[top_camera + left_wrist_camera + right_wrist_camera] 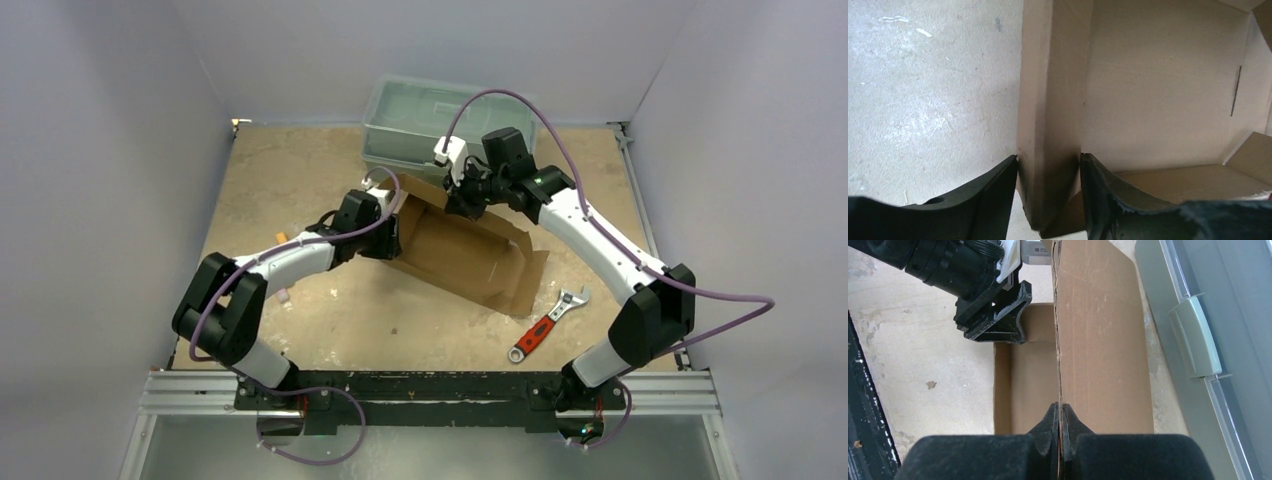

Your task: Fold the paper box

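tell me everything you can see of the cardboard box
The paper box is plain brown corrugated cardboard, half folded, lying open side up at an angle on the table. Its floor lies flat, and a thin slit shows in one panel. The left gripper pinches a raised, doubled side wall. The right gripper clamps the edge of a far flap standing upright beside the grey-green toolbox. The near side is folded up into a wall.

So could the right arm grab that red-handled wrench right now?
Probably not yet: the right pincer is clamped on a flap of the paper box. The wrench itself lies uncovered near that arm, so letting go should free the way.
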You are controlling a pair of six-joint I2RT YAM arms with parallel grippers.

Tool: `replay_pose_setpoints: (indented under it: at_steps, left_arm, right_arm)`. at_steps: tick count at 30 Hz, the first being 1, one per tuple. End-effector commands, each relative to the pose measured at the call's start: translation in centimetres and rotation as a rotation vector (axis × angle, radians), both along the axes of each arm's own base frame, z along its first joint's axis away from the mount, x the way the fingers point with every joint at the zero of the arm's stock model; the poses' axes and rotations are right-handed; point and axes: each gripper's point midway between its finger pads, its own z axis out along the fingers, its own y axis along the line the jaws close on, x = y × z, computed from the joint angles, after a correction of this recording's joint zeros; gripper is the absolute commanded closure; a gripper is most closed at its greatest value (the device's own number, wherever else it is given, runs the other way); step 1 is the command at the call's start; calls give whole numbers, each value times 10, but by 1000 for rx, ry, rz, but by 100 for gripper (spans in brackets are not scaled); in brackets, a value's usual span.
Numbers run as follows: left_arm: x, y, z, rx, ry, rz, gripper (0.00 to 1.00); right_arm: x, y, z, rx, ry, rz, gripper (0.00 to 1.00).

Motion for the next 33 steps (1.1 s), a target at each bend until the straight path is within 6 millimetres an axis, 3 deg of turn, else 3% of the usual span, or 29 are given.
replay_pose_setpoints:
  at_steps: [1,11,16,25,30,33]
  left_arm:
    - [15,-11,27,-98,-58,-9,50]
    - [17,-18,56,-265,-100,-26,40]
    - [17,-15,69,-293,-132,-27,29]
    - [42,-15,51,-243,-165,-20,28]
    - [58,-23,51,-291,-220,1,35]
    - [65,-25,45,-300,-224,22,54]
  right_arm:
    - [-8,7,2,30,8,25,100]
    - [-12,9,-2,14,2,32,100]
    - [-12,10,-2,10,-4,31,100]
    - [-15,15,6,40,1,27,100]
    - [-14,18,3,49,24,20,100]
    - [-13,19,2,54,37,12,100]
